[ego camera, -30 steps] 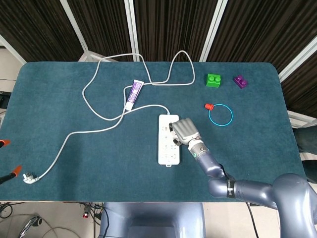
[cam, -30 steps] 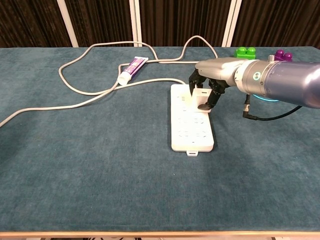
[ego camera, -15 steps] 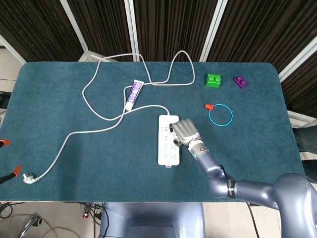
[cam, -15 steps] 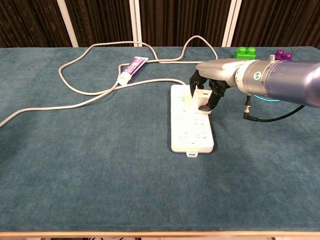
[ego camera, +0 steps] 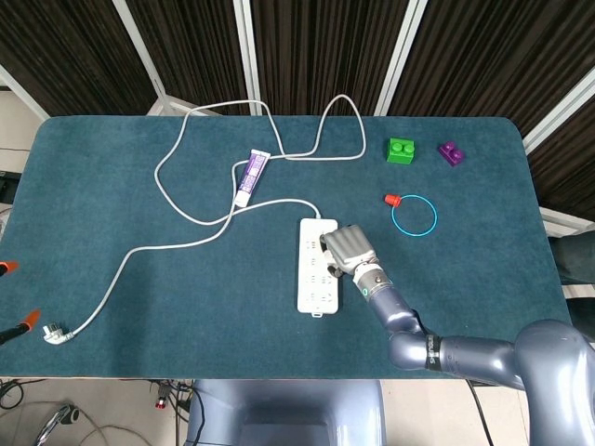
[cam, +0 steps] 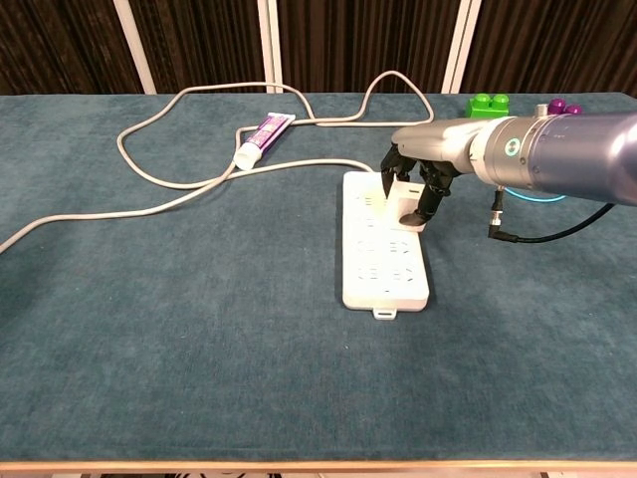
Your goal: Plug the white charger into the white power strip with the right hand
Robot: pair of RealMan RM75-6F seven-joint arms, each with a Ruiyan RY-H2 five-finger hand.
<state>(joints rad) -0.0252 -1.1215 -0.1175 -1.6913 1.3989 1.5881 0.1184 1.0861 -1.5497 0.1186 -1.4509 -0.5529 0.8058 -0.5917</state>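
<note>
The white power strip lies lengthwise in the middle of the green table. My right hand hovers over the strip's far right part, fingers curled downward. It grips the white charger, a small white block that shows between the fingers and sits low against the strip's sockets. In the head view the hand hides the charger. How deep the prongs sit in a socket is hidden. The left hand's orange fingertips show at the head view's left edge.
The strip's white cable loops across the far left and ends in a plug near the front left edge. A purple tube, green block, purple block and blue ring lie further back.
My right hand with the charger has shifted slightly right and toward me. The power strip has slid a little the same way.
</note>
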